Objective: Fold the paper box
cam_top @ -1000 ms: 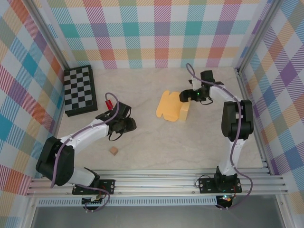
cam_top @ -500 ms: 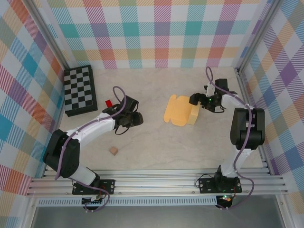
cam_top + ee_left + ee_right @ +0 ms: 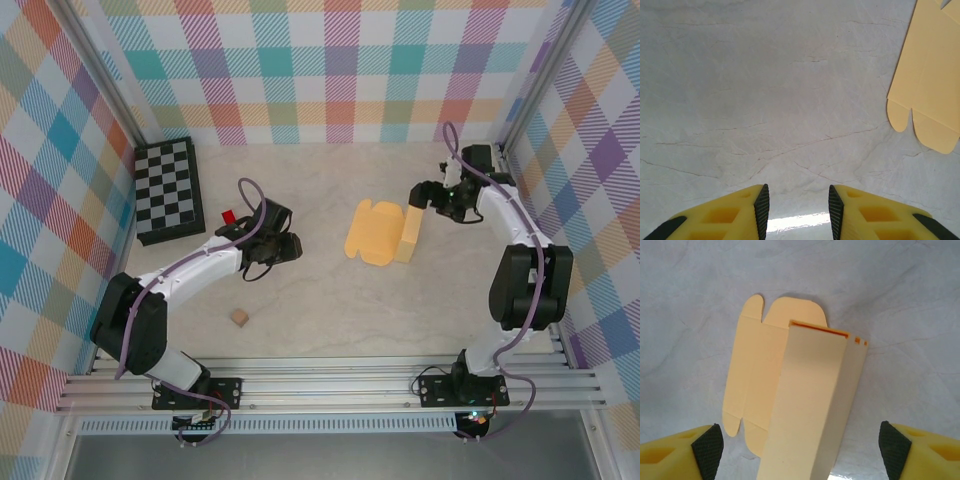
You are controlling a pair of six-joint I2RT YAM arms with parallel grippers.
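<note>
Top external view showed you the paper box (image 3: 375,232) lying right of the table's (image 3: 330,320) middle, with most of its yellow-orange card flat and one long panel along its right side standing up. Your right gripper (image 3: 420,196) hovered at the far end of that raised panel, and the right wrist view had its fingers (image 3: 707,444) spread wide on either side, touching nothing. Your left gripper (image 3: 287,248) sat left of the box and apart from it, jaws partly parted over bare table with nothing between them.
</note>
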